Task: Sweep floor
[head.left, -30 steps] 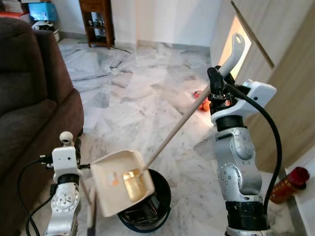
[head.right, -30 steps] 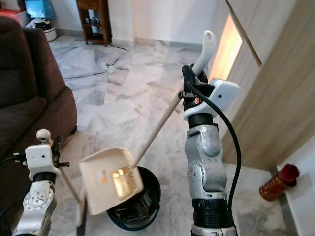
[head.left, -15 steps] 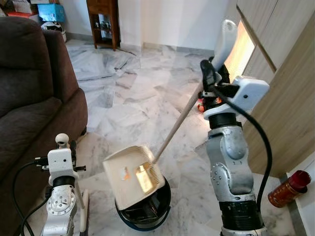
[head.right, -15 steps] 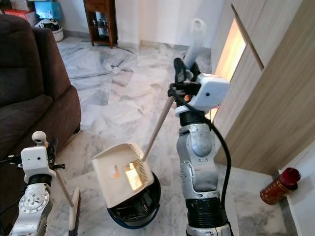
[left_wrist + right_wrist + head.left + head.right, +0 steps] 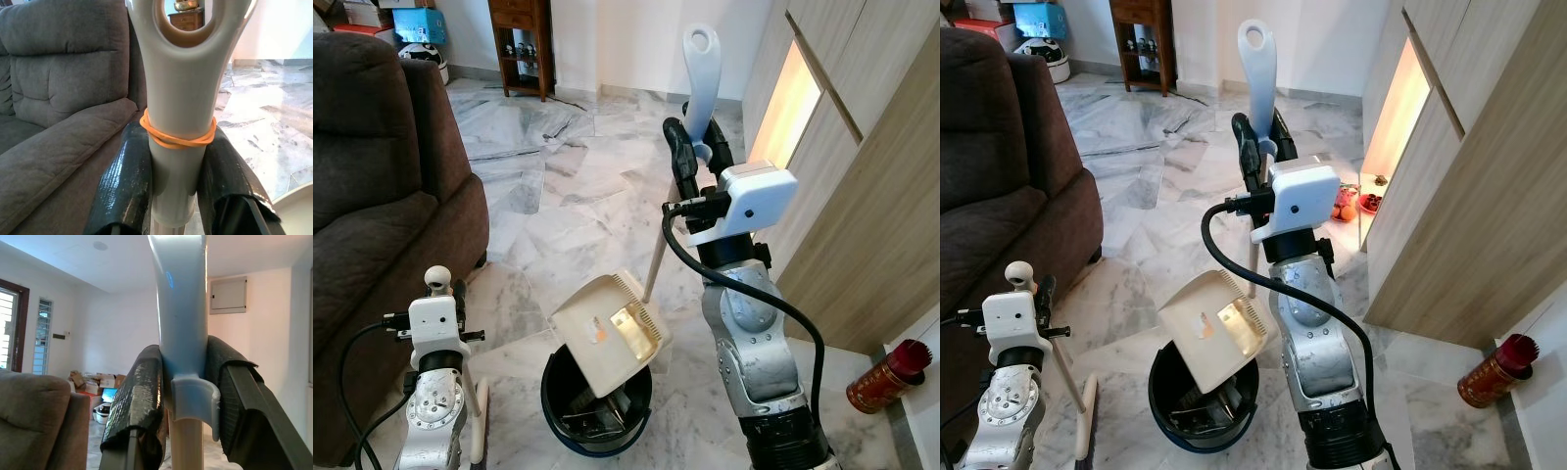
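Note:
My right gripper (image 5: 690, 147) is shut on the long handle (image 5: 702, 59) of a cream dustpan (image 5: 612, 333), held nearly upright. The pan hangs tilted over a dark round bin (image 5: 597, 411) on the marble floor, its toothed edge uppermost. The right wrist view shows the pale handle (image 5: 181, 308) clamped between the black fingers (image 5: 137, 396). At lower left, my left gripper (image 5: 445, 292) is shut on the cream broom handle (image 5: 181, 122), which has an orange rubber band around it. The broom head (image 5: 1087, 416) rests on the floor beside the bin.
A brown sofa (image 5: 382, 176) fills the left side. A wooden cabinet wall (image 5: 871, 196) runs along the right, with a red bottle (image 5: 886, 377) at its foot and fruit (image 5: 1351, 201) in a lit niche. A wooden shelf (image 5: 521, 39) stands at the far wall.
The right arm has swung the dustpan handle from slanted to nearly upright. The pan has shifted right and now hangs tilted over the bin. The left arm has also moved; the camera has shifted.

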`<state>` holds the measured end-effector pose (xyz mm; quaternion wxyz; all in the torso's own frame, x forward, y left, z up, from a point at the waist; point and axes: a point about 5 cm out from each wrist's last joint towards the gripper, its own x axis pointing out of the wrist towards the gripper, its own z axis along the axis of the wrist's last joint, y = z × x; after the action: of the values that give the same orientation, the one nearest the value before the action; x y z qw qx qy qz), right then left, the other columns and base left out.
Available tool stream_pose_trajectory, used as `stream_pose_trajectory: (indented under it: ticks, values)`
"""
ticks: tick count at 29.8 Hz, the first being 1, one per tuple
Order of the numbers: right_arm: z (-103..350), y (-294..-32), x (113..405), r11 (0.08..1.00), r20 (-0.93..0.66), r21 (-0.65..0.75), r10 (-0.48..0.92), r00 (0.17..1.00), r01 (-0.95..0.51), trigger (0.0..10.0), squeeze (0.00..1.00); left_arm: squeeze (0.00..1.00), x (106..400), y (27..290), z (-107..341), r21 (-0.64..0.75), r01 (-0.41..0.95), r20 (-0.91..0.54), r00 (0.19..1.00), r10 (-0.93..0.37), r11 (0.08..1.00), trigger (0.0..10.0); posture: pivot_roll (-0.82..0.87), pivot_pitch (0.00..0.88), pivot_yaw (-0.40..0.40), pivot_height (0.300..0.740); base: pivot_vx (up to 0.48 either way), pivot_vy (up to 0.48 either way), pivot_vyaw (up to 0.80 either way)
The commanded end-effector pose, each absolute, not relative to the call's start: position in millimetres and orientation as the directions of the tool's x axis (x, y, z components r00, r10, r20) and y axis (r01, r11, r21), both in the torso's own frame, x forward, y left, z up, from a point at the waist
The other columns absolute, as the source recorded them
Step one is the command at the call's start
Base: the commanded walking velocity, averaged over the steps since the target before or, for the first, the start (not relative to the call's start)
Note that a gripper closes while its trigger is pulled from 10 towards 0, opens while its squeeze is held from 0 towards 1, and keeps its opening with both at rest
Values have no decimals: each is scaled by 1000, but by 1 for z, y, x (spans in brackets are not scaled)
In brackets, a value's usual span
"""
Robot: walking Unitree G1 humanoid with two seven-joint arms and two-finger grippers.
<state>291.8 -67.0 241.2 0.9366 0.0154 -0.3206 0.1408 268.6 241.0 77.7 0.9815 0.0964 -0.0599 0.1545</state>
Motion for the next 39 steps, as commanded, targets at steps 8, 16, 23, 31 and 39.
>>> stream_pose_trajectory:
  ticks: [8, 16, 23, 31, 39]
  values:
    - [255, -49, 273, 939, 700, -184, 334, 632, -292, 10000, 0, 0, 268, 239, 86, 172, -315, 196, 940, 281, 934, 10000, 154, 0, -39, 740, 0, 0, 0]
    - [256, -45, 269, 934, 715, -234, 353, 603, -270, 10000, 0, 0, 268, 237, 86, 170, -307, 197, 942, 273, 936, 10000, 154, 0, -40, 740, 0, 0, 0]
    - [258, -43, 265, 940, 740, -246, 340, 580, -238, 10000, 0, 0, 268, 236, 85, 170, -307, 197, 942, 273, 937, 10000, 158, 0, -42, 740, 0, 0, 0]
    - [260, -37, 258, 936, 767, -290, 352, 536, -200, 10000, 0, 0, 267, 237, 85, 171, -307, 197, 942, 273, 936, 10000, 153, 0, -37, 740, 0, 0, 0]
    - [261, -33, 253, 929, 783, -333, 368, 502, -161, 10000, 0, 0, 270, 236, 86, 168, -303, 196, 943, 270, 938, 10000, 148, 0, -37, 740, 0, 0, 0]
